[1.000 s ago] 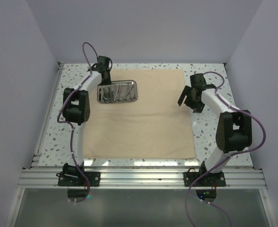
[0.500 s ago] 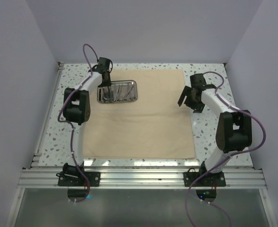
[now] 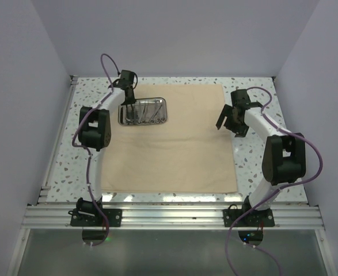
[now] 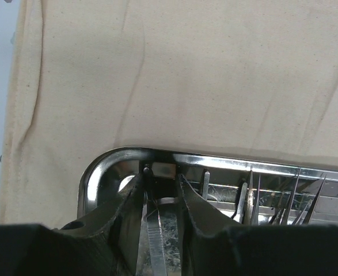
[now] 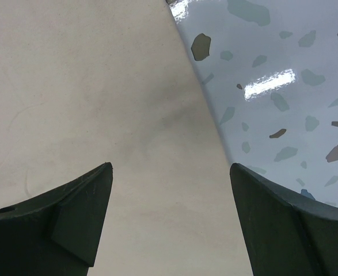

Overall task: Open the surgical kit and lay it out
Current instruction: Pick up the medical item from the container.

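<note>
Jaws of the left gripper (image 4: 161, 173) stand narrow, one finger on either side of a flat silver pair of tweezers (image 4: 156, 241) at the left end of the steel tray (image 4: 99, 167); whether the fingers press on it cannot be told. Further thin instruments (image 4: 255, 195) lie side by side in the tray, to the right of the tweezers. The tray rests on the far left part of the beige cloth wrap (image 3: 169, 149), which lies spread flat on the speckled table (image 3: 255, 167). The right gripper (image 5: 170, 167) hangs above the cloth's right edge, jaws wide apart and holding nothing.
</note>
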You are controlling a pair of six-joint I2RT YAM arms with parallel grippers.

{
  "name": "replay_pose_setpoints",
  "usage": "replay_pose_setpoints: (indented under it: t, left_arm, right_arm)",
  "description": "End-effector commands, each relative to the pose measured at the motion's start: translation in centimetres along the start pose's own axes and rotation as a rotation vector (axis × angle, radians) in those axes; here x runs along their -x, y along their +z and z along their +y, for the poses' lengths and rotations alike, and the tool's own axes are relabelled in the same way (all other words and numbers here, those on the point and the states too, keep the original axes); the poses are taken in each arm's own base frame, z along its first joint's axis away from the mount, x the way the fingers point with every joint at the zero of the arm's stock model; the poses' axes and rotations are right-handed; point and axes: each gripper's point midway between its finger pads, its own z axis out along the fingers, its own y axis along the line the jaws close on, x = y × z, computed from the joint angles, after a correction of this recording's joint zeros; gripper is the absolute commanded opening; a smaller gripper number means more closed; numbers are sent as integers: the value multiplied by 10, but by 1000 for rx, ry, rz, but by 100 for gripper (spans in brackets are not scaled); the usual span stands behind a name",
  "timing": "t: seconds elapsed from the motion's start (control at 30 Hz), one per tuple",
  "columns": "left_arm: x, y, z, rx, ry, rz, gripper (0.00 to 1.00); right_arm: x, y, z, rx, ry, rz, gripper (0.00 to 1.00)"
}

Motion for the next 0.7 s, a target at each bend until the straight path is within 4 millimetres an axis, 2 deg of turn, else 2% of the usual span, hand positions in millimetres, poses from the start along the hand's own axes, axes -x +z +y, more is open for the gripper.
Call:
replay_pose_setpoints:
  t: [0.0,0.13,0.27,0.47,0.6,0.67]
  left_arm:
    - [-39,19,1,-6,-24,103,31]
    - [-53,20,1,-21,-45,131,29]
    - [-68,22,10,-22,-78,168,27]
    - [-82,26,18,-19,-104,193,20]
    - [-84,25,22,-24,-122,178,18]
    - [-82,26,22,-28,-122,174,11]
  right_arm:
    - [12,0,3,-8,-10,-25,87]
    - [13,1,5,-7,-10,-21,87]
    - [14,2,4,-11,-14,-20,87]
    - [13,3,3,-19,-16,-11,87]
    - [14,3,4,-19,-9,-9,87]
    - [13,4,5,-19,-4,-7,87]
